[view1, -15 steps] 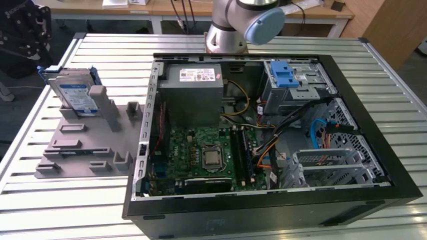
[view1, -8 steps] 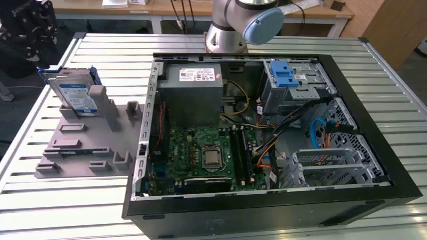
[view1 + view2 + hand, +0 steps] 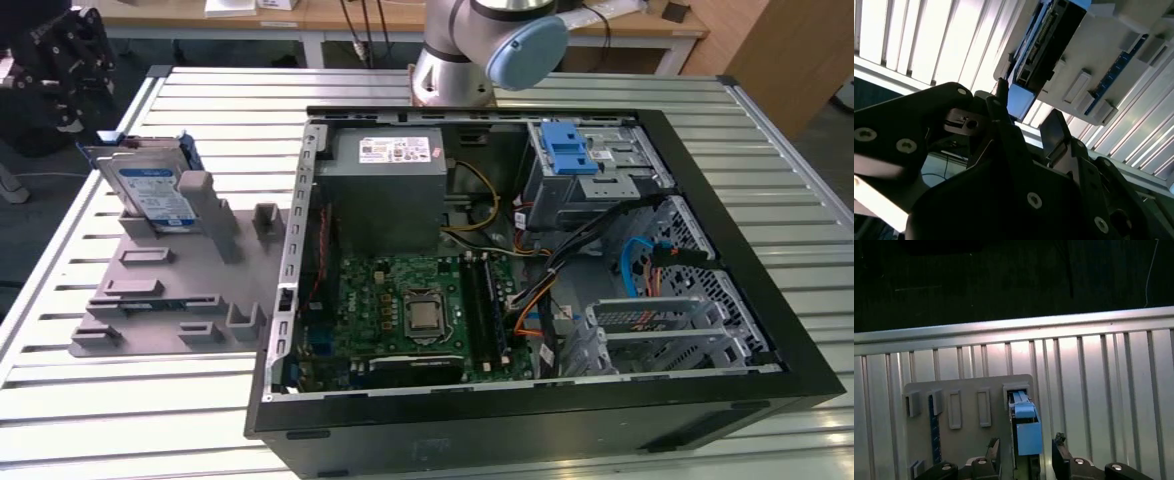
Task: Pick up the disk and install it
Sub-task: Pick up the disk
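Note:
The disk (image 3: 150,192) stands on edge in a slot of the grey holder block (image 3: 174,290), on the slatted table at the exterior view's left. It is silver-grey with a white-and-blue label and blue rails. My black gripper (image 3: 80,112) hangs just above and behind it. In the first wrist view the gripper (image 3: 1026,454) is open, one finger (image 3: 993,450) on each side of the disk's blue rail end (image 3: 1027,435) without touching it. In the second wrist view the disk (image 3: 1050,44) lies just beyond the fingertips (image 3: 1002,102).
An open black computer case (image 3: 694,400) lies in the middle of the table. Inside are a grey power supply (image 3: 387,165), a green motherboard (image 3: 414,310) and a blue-latched drive cage (image 3: 581,150). The arm's base (image 3: 461,60) stands behind the case. The holder has further vacant slots (image 3: 955,410).

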You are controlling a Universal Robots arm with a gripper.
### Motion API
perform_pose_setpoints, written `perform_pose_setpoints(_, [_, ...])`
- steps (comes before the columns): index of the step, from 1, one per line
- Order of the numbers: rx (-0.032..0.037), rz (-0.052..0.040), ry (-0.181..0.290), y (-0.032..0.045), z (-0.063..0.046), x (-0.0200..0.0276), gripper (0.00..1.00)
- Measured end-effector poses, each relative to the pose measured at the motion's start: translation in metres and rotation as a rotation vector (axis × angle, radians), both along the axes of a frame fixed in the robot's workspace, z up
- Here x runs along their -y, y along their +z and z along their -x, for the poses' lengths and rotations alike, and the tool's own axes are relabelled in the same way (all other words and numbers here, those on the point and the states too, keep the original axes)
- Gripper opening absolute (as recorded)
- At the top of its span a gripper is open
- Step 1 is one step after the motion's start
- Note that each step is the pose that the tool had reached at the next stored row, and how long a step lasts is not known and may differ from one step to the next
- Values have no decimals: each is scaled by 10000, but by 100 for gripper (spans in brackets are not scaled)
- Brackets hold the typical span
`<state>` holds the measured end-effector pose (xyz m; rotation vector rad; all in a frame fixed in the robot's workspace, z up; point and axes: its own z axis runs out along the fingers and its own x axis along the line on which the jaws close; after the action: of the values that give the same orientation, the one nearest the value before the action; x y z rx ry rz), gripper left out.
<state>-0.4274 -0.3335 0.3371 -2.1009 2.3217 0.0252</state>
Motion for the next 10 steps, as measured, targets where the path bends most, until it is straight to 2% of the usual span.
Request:
perform_pose_setpoints(5, [0, -2, 68, -90, 10, 0, 53])
perform_pose_setpoints(10, [-1, -3, 433, -158, 16, 15, 53])
